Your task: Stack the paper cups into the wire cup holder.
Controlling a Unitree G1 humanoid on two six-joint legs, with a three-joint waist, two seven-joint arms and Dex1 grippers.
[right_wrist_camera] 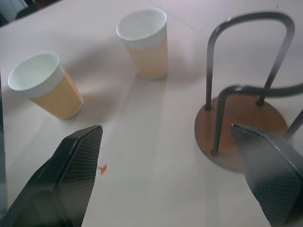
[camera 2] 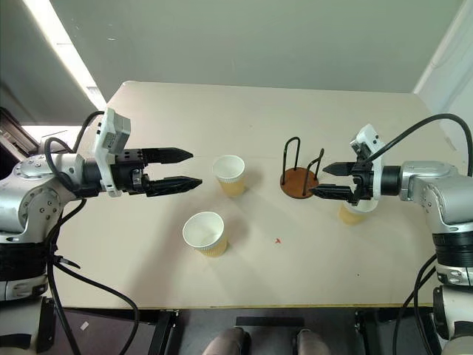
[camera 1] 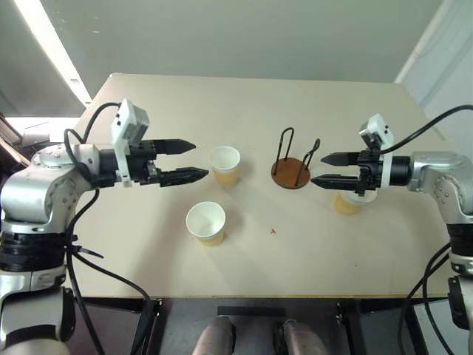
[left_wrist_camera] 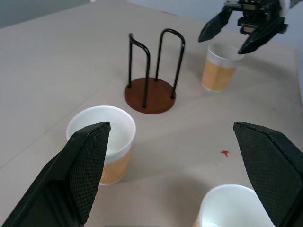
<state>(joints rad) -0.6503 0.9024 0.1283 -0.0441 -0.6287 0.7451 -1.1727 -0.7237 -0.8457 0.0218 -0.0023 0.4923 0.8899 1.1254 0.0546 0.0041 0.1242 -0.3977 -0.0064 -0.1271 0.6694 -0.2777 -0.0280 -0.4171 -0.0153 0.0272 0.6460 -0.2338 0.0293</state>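
Observation:
Three paper cups stand upright on the table, tan outside and white inside. One cup is just in front of my left gripper, which hangs open and empty above the table. A second cup stands nearer the front edge. The third cup is partly hidden under my right gripper, also open and empty, its fingertips pointing at the wire cup holder. The holder, a rust-brown disc with two black wire loops, stands empty between the cups.
The beige table stretches far behind the holder. A small red mark lies on it toward the front edge. The right gripper's fingertips hover close to the holder's wire loops.

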